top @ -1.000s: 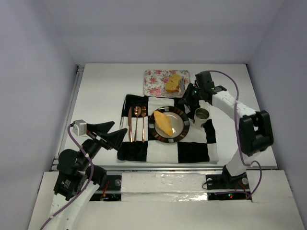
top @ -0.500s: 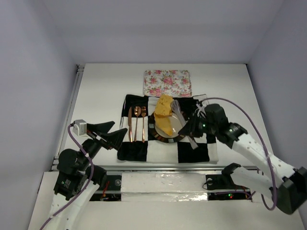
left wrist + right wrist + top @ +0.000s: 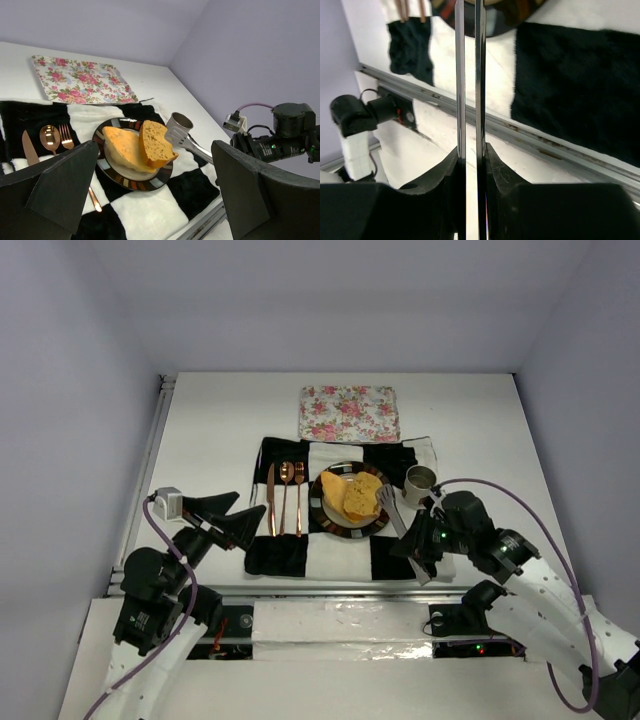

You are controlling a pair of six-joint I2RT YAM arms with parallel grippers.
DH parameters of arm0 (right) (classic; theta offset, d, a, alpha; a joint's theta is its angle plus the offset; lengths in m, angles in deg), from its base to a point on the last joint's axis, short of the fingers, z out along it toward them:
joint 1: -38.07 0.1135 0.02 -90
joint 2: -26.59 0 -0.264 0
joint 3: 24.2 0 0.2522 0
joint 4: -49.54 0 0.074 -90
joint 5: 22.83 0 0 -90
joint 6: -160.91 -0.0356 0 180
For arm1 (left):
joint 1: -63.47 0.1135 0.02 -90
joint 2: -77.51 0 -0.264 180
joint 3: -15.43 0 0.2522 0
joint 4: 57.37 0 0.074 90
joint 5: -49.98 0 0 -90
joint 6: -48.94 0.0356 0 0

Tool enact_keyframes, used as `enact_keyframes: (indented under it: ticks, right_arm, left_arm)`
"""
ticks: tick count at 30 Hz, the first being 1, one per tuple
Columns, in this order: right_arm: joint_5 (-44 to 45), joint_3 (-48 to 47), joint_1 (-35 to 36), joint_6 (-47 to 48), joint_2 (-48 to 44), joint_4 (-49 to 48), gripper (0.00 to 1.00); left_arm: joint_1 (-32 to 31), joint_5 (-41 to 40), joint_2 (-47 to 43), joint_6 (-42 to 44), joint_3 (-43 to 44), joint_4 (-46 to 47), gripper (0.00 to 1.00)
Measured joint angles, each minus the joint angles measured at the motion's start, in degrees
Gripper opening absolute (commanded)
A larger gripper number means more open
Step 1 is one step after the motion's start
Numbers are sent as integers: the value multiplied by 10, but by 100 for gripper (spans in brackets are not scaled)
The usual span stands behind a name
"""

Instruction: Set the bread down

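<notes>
Both pieces of bread lie on the striped-rim plate (image 3: 318,508): the pale wedge (image 3: 333,492) on the left, the browner chunk (image 3: 362,496) leaning against it on the right. Both also show in the left wrist view, the wedge (image 3: 121,145) and the chunk (image 3: 154,142). My right gripper (image 3: 428,542) is shut on metal tongs (image 3: 393,512), squeezed nearly closed (image 3: 460,75). Their head (image 3: 176,136) sits just right of the chunk and holds nothing. My left gripper (image 3: 236,521) is open and empty, left of the placemat.
A black-and-white checked placemat (image 3: 400,558) lies under the plate. Copper knife, spoon and fork (image 3: 284,498) lie left of the plate. A metal cup (image 3: 420,480) stands to its right. A floral tray (image 3: 348,412) sits behind the mat, with nothing on it.
The right arm carried the browner chunk in the tongs from the floral tray to the plate, let it go, and drew back toward the near edge. The left arm has not moved.
</notes>
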Motion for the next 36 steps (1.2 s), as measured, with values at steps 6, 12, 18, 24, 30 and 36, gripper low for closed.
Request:
enact_keyframes:
  ticks: [6, 12, 18, 24, 30, 36]
  right_arm:
    - [16, 25, 0, -2, 20, 2, 38]
    - [41, 9, 0, 1, 23, 14, 49]
    - [64, -79, 0, 9, -1, 42, 46]
    - [127, -151, 0, 41, 48, 41, 42]
    - [169, -246, -68, 112, 226, -9, 40]
    - [166, -343, -237, 168, 401, -65, 39]
  left_arm:
    - [4, 2, 4, 0, 0, 1, 96]
    - [4, 4, 8, 0, 0, 3, 96]
    - [7, 5, 8, 0, 0, 4, 96]
    - [9, 13, 8, 0, 0, 4, 96]
    - [9, 19, 8, 0, 0, 8, 96]
    - [11, 20, 3, 0, 0, 11, 97]
